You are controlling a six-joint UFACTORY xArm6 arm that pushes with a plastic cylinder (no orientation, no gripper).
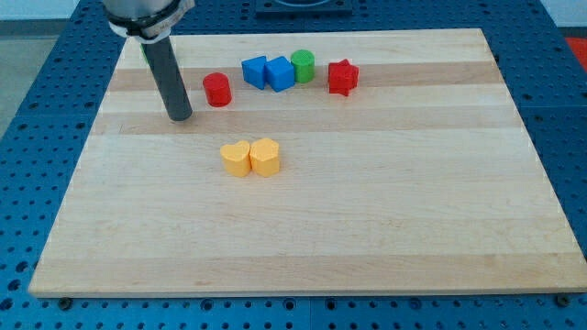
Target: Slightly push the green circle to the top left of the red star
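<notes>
While the green circle [303,65] stands upright between two blue blocks [269,71] and one red star [342,77], my tip [181,116], bearing no pincer, is in motion left of one red cylinder [217,90], two yellow blocks [250,158] nearer the worktop [385,211] bottom.

A pale wooden board [303,229] made of glued lengthwise strips fills most of the view, its grain running from the view's left to the view's right. It lies on a blue perforated table top [37,82] whose regular grid of small holes shows along both sides and at the view's bottom corners. At the view's top, beyond the board's far edge, sits a dark fixture [303,7], too cropped to identify. The light is even and soft, casting only faint shadows.
</notes>
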